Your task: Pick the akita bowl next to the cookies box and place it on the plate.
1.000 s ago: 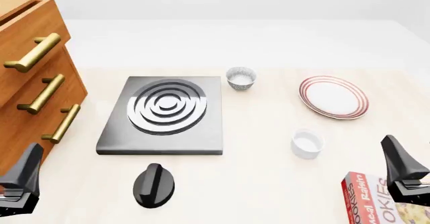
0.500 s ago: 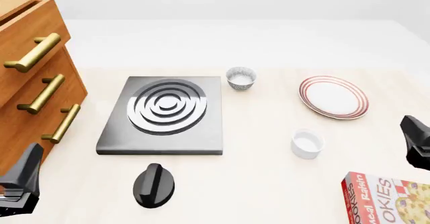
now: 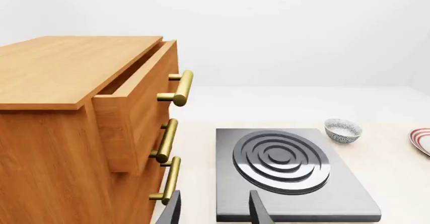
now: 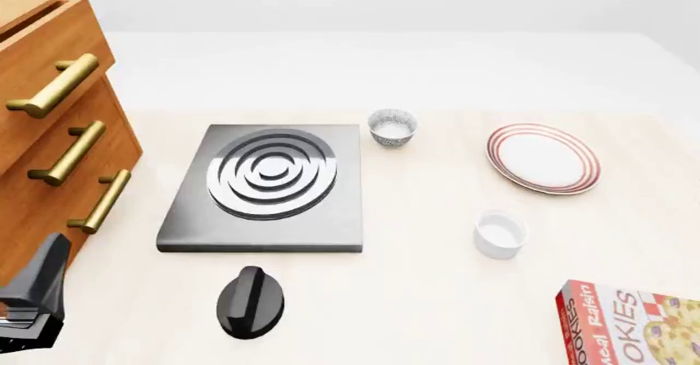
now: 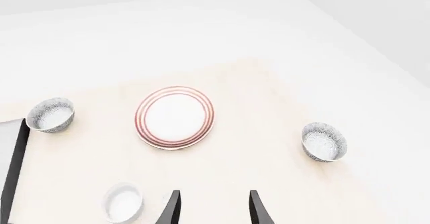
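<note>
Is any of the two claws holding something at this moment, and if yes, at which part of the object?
Nothing is held. The left claw and the right claw are both open, with only empty space between their fingers.

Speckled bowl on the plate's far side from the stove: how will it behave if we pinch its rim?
The bowl looks rigid and sits upright and empty, so it is probably light. Its wall seems to curve in toward the base, so a sideways nudge may slide or rock it. The surface looks smooth, so a rim pinch could slip.
</note>
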Controlling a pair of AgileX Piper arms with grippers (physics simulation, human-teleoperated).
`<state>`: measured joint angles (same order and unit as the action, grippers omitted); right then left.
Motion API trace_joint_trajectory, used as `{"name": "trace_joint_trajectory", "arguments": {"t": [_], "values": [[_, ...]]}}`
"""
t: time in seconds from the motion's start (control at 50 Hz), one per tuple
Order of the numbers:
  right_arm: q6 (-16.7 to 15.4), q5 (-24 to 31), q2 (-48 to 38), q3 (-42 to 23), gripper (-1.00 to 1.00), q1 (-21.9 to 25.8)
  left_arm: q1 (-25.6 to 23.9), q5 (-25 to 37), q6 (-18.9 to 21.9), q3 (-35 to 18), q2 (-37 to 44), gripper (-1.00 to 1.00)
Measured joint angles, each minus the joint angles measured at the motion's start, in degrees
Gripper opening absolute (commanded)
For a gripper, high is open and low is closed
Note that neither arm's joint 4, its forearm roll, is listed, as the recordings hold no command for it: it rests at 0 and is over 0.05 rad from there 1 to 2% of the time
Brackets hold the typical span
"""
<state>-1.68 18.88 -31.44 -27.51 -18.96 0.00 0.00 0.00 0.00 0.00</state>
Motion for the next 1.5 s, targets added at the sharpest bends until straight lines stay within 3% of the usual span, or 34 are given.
{"name": "trace_joint_trajectory", "arguments": {"t": [0.34, 1.0, 1.5], "values": [[-0.1, -1.0, -11.1, -6.4, 1.00, -8.5, 0.0, 0.0, 0.0, 0.0, 0.0, 1.00], [4.3, 1.5, -33.1, -22.6, 1.00, -23.5, 0.0, 0.0, 0.0, 0.0, 0.0, 1.00], [6.6, 6.6, -49.6, -37.3, 1.00, -29.9, 0.0, 0.0, 0.0, 0.0, 0.0, 1.00]]}}
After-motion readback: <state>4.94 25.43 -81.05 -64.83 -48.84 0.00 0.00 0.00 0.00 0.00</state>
